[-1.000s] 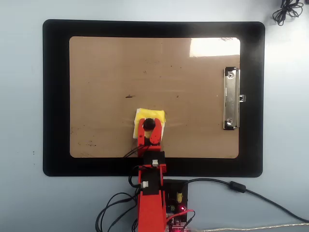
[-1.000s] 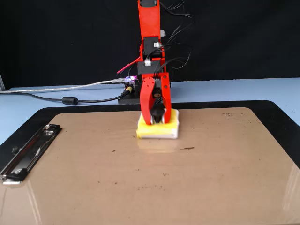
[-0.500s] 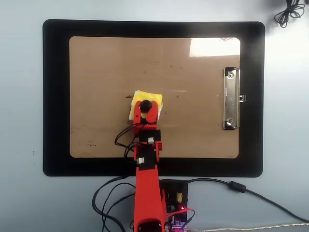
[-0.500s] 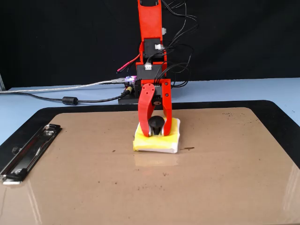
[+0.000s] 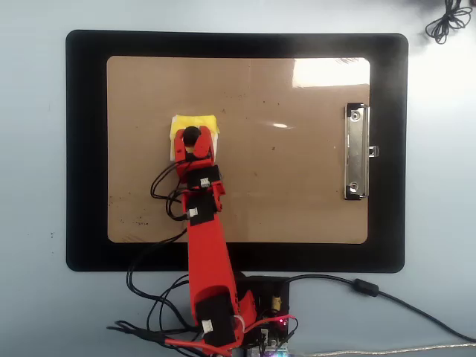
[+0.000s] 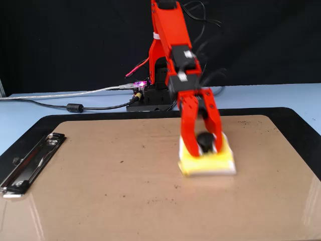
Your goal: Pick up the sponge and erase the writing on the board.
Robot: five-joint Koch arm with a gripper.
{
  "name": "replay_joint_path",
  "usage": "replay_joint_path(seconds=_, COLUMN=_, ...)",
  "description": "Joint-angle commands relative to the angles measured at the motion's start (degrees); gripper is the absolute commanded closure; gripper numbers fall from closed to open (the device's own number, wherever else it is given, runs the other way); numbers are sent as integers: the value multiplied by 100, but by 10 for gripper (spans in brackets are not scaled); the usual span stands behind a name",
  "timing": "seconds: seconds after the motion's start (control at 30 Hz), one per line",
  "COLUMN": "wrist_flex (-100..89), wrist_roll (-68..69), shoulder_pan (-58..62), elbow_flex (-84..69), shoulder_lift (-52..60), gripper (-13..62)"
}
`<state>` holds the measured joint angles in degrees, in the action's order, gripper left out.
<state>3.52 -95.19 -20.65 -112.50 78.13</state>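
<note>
Gripping the black knob (image 6: 204, 140) of the sponge (image 6: 208, 160), the gripper (image 6: 203, 146) has its two red jaws closed on either side of that knob, clear in the fixed view. The yellow sponge sits flat on the board (image 6: 125, 175), pressed down under the arm (image 6: 173, 45). From the overhead view, the sponge (image 5: 195, 123) lies in the left half of the board (image 5: 297, 193), nearer the top edge than the bottom, with the gripper (image 5: 193, 137) reaching up to it from the base (image 5: 256, 312) at the lower edge of the picture. The silver clip (image 5: 356, 151) is well apart, over on the right short edge in that view; in the fixed view the clip (image 6: 30, 163) shows at the far left. The board rests on a black mat (image 5: 85, 149), which frames it on all sides. Only scattered tiny specks show on the brown surface; I cannot make out any drawn line around the sponge. Black cables (image 5: 160, 190) loop beside the arm (image 5: 204, 245) over the board's lower left part.
</note>
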Motion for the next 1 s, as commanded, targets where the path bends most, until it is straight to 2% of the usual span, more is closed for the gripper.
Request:
replay_joint_path(seconds=0.0, wrist_flex=9, wrist_roll=-123, shoulder_pan=-70, elbow_flex=158, shoulder_lift=-105, gripper=573)
replay_joint_path(seconds=0.07, wrist_flex=70, wrist_roll=-123, shoulder_pan=-70, elbow_flex=-88, shoulder_lift=141, gripper=573)
replay_joint_path(seconds=0.3, wrist_flex=185, wrist_roll=-114, shoulder_pan=-149, elbow_flex=-2338, shoulder_lift=2479, gripper=573)
replay_joint_path(seconds=0.4, wrist_flex=105, wrist_roll=-123, shoulder_pan=-281, elbow_flex=-2303, shoulder_lift=2312, gripper=573)
replay_joint_path(seconds=0.53, wrist_flex=-290, wrist_roll=-132, shoulder_pan=-431, elbow_flex=-1002, shoulder_lift=562, gripper=573)
replay_joint_path(seconds=0.6, wrist_flex=-299, wrist_roll=-123, shoulder_pan=-439, elbow_flex=-589, shoulder_lift=193, gripper=573)
replay_joint_path(seconds=0.77, wrist_flex=334, wrist_roll=-141, shoulder_pan=-765, elbow_flex=-554, shoulder_lift=1318, gripper=574)
replay_joint_path(seconds=0.97, wrist_flex=360, wrist_roll=-1195, shoulder_pan=-2646, elbow_flex=-580, shoulder_lift=1652, gripper=573)
